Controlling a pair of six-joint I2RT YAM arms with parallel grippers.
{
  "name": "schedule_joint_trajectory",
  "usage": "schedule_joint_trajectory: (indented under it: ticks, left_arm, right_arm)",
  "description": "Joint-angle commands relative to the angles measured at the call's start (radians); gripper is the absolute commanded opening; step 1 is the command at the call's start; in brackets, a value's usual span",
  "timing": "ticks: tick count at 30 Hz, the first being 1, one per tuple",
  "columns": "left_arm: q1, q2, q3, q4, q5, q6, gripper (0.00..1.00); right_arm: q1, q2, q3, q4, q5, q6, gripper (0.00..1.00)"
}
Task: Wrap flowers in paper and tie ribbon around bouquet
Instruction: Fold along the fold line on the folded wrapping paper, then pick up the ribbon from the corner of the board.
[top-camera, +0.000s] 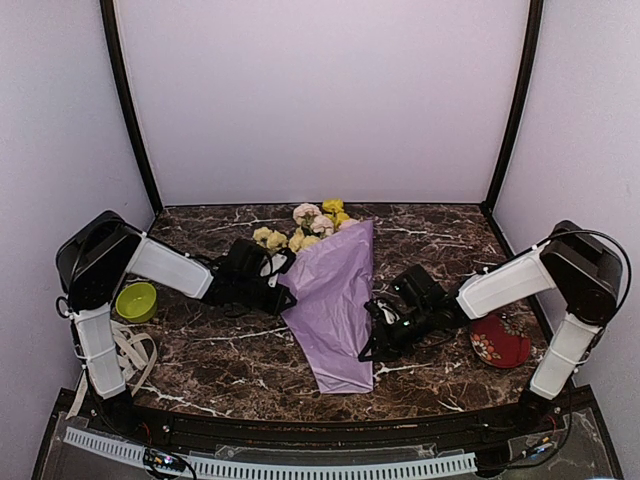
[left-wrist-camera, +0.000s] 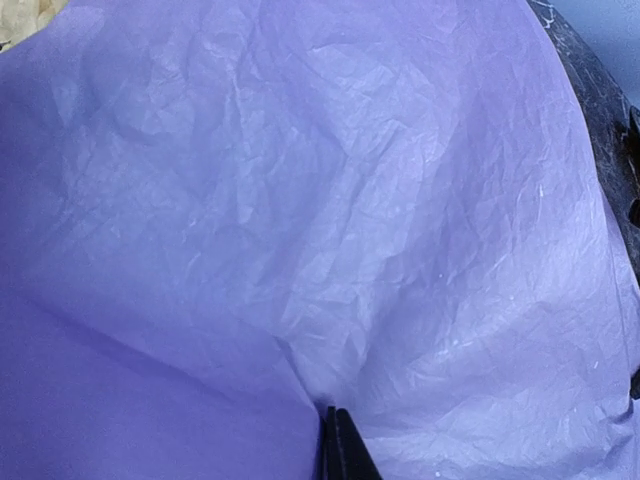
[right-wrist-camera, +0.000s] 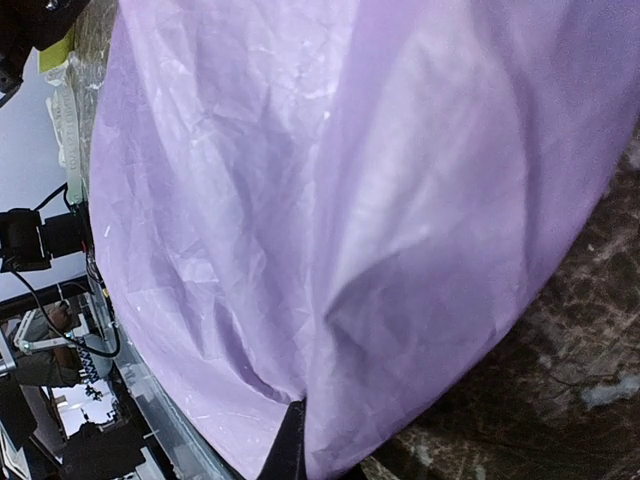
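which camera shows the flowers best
The top external view: the flowers show as yellow and pink blooms poking out of the paper at its far end. The left wrist view catches only a pale yellow sliver in its top left corner, perhaps a bloom; the right wrist view shows none.

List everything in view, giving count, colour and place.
flowers: one bunch, yellow, pale yellow and pink, at the paper's far end
paper: one sheet, lilac, folded over, table centre
ribbon: one, cream, near left edge
bowl: one, yellow-green, left
plate: one, red patterned, right
table: one, dark marble
left gripper: one, black, shut on the paper's left side
right gripper: one, black, shut on the paper's right side
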Motion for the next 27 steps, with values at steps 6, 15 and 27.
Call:
schedule_joint_trajectory:
  ticks: [6, 15, 27]
  left_arm:
    - [0.033, -0.058, 0.032, -0.175, -0.116, 0.002, 0.40]
    - [0.132, -0.220, 0.112, -0.409, -0.294, -0.021, 0.52]
    - [0.141, -0.522, -0.038, -0.845, -0.396, -0.341, 0.54]
  right_arm:
    - [-0.003, -0.018, -0.017, -0.023, 0.031, -0.032, 0.00]
    - [-0.002, -0.042, 0.002, -0.069, 0.089, -0.057, 0.00]
    - [0.031, -0.100, 0.089, -0.208, 0.231, -0.139, 0.00]
